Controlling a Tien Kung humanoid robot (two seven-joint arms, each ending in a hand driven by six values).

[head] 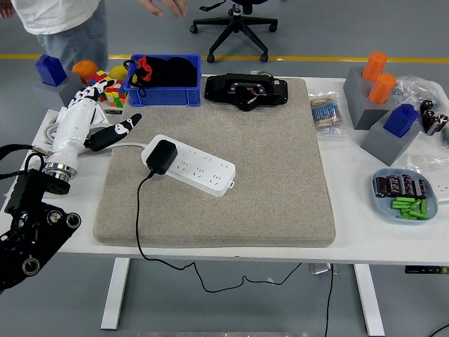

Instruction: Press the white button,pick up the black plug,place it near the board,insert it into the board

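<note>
The left hand hangs over the table's left side with its fingers spread and holding nothing. To its right, on the mat, the black plug sits on the near end of the white power strip, apparently pushed in, though the view does not settle that. Its cord runs down off the table edge.

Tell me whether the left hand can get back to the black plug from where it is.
Probably yes. The left hand hangs open over the table's left side, and the black plug sits in the white power strip just to its right, with only the strip's white cord lying between them.
</note>
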